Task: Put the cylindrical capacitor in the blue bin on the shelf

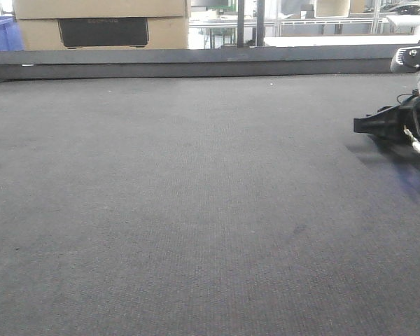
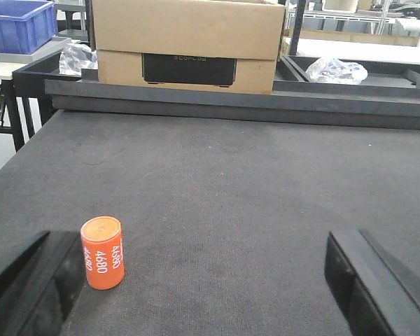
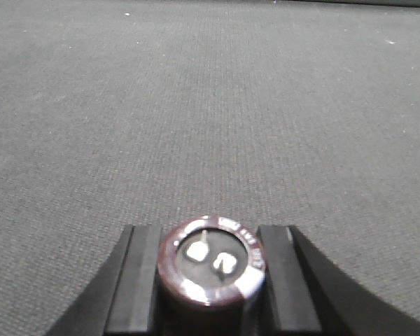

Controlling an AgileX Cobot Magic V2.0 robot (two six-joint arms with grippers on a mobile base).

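Note:
The cylindrical capacitor (image 3: pixel 211 262), dark brown-black with a light rim and two silvery terminals on top, stands upright between my right gripper's (image 3: pixel 211 276) black fingers (image 3: pixel 136 280), which are shut on it just above the grey mat. In the front view only the right gripper's black body (image 1: pixel 381 124) shows at the right edge; the capacitor is hidden there. My left gripper (image 2: pixel 196 283) is open and empty, low over the mat. A blue bin (image 2: pixel 17 24) stands far back left, also in the front view (image 1: pixel 0 33). The steel-beamed shelf is in view in the background.
An orange cylinder marked 4680 (image 2: pixel 103 252) stands on the mat beside the left finger (image 2: pixel 28 287). A cardboard box (image 2: pixel 189 42) sits behind the mat's raised dark back edge (image 2: pixel 238 105). A crumpled plastic bag (image 2: pixel 339 70) lies in a black tray at back right.

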